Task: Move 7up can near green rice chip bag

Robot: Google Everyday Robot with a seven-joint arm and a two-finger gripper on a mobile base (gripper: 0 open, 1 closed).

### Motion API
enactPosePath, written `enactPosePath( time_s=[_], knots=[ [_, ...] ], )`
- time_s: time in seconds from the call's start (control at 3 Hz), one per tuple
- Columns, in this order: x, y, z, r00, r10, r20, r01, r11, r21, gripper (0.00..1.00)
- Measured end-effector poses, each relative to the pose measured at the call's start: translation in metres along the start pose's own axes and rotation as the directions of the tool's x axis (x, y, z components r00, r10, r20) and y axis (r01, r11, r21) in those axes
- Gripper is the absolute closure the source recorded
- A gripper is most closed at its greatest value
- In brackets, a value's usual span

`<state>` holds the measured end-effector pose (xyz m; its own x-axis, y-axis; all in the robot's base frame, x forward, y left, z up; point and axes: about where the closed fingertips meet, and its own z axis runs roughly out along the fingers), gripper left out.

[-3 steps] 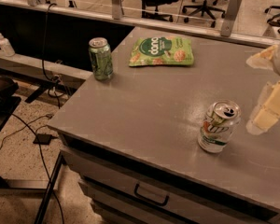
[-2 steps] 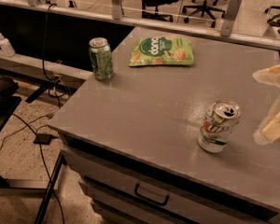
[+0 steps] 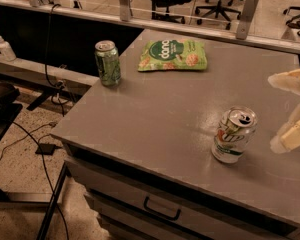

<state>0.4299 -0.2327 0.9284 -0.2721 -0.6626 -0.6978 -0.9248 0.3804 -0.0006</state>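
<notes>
The 7up can [image 3: 233, 135] stands upright on the grey table [image 3: 160, 109], near the front right; it is white with a green base and a silver top. The green rice chip bag [image 3: 173, 55] lies flat at the back of the table, far from the can. My gripper [image 3: 292, 106] is at the right edge of the view, to the right of the can and apart from it. Its two pale fingers [image 3: 294, 134] are spread wide and hold nothing.
An all-green mottled can [image 3: 107, 63] stands at the table's back left corner. The table has drawers with a handle [image 3: 161, 210] at the front. Cables and a black stand [image 3: 25, 149] lie on the floor at left. Office chairs stand beyond the rail [image 3: 190, 29].
My gripper has moved a little to the right and down, away from the 7up can. The can and the bag have not moved.
</notes>
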Motion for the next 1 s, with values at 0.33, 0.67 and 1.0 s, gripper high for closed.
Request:
enactPosePath(
  time_s=[0.33,0.67,1.0],
  knots=[
    [0.0048,0.0019,0.0127,0.990,-0.017,0.139,0.016,0.9998,0.012,0.00],
    [0.0016,0.0045,0.0089,0.938,-0.066,0.341,0.037,0.9951,0.091,0.00],
    [-0.0050,0.0102,0.0031,0.881,-0.146,0.449,0.081,0.9838,0.160,0.00]
  ],
)
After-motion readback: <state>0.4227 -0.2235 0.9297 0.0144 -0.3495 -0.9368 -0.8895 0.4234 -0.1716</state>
